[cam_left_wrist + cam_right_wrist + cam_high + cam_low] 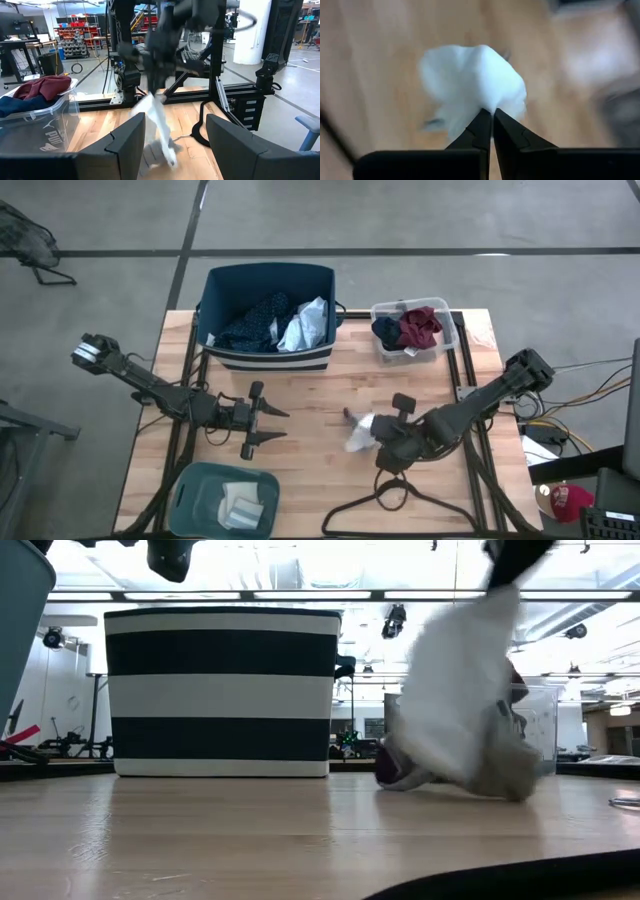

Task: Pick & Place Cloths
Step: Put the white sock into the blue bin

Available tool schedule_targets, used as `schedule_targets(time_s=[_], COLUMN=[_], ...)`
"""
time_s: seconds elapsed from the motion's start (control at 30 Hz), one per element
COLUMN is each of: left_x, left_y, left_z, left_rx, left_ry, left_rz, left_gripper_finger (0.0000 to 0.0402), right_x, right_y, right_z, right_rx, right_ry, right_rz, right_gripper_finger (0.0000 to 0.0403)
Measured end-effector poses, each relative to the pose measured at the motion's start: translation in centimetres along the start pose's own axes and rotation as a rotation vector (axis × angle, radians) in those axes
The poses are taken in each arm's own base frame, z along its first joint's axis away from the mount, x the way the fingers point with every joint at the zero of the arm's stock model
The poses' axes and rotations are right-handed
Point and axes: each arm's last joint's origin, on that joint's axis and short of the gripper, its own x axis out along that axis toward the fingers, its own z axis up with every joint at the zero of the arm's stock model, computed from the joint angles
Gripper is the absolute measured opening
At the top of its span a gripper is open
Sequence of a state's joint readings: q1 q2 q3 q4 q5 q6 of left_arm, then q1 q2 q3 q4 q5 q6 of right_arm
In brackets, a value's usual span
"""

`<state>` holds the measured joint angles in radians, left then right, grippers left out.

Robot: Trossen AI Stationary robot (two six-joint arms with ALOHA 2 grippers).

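Right hand (375, 442) clenched on a white sock (360, 432), mid-desk, right of centre, seen from above. Left hand (275, 425) hangs released over the desk (310, 395) left of centre, fingers spread, holding nothing. Navy tub (268, 315) at the far edge holds dark cloths (250, 322) and a pale shirt (305, 325). Clear tub (415, 330) beside it holds a maroon piece (420, 325) and a navy piece (388, 330). Teal tub (222, 500) at the near left holds folded grey-white socks (240, 505). Black hanger (400, 500) lies near the right hand.

Low view: sock (460, 700) hangs from above, its lower end on the desk; striped tub (222, 690) stands behind to the left.

Left wrist view: own fingers (125, 145) apart; beyond them the right arm holds the sock (157, 127) dangling to the desk. Clear tub (35, 117) with maroon cloth (45, 86) off to one side.

Right wrist view: fingertips (485, 122) pinched together on the white sock (472, 82), desk blurred beneath.
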<state>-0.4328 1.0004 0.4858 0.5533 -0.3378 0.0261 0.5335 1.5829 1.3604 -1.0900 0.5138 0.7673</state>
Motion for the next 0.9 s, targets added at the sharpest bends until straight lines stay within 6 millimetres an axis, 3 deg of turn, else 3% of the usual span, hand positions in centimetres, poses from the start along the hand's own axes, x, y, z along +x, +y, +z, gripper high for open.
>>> schedule_targets(time_s=[0.13,0.3,0.5,0.9], left_x=[0.0,0.0,0.3,2.8], left_y=[0.0,0.0,-0.1,-0.8], left_z=[0.0,0.0,-0.4,-0.6], left_rx=[0.000,0.003,0.006,0.020], left_ry=[0.000,0.001,0.012,-0.030], left_rz=[0.000,0.000,0.000,0.013], left_gripper_finger=[0.0216,0.0216,0.0216,0.0216], right_x=[-2.3,-3.5,-3.1,-1.7], right_y=[-0.3,-0.4,-0.6,3.3], right_z=[1.5,2.5,3.2,5.8], right_rx=[-0.027,-0.041,-0.023,-0.189], right_ry=[-0.178,-0.303,-0.320,-0.480], right_rz=[-0.117,-0.199,-0.201,-0.008], right_gripper_finger=[0.0009,0.0008,0.0008,0.0008])
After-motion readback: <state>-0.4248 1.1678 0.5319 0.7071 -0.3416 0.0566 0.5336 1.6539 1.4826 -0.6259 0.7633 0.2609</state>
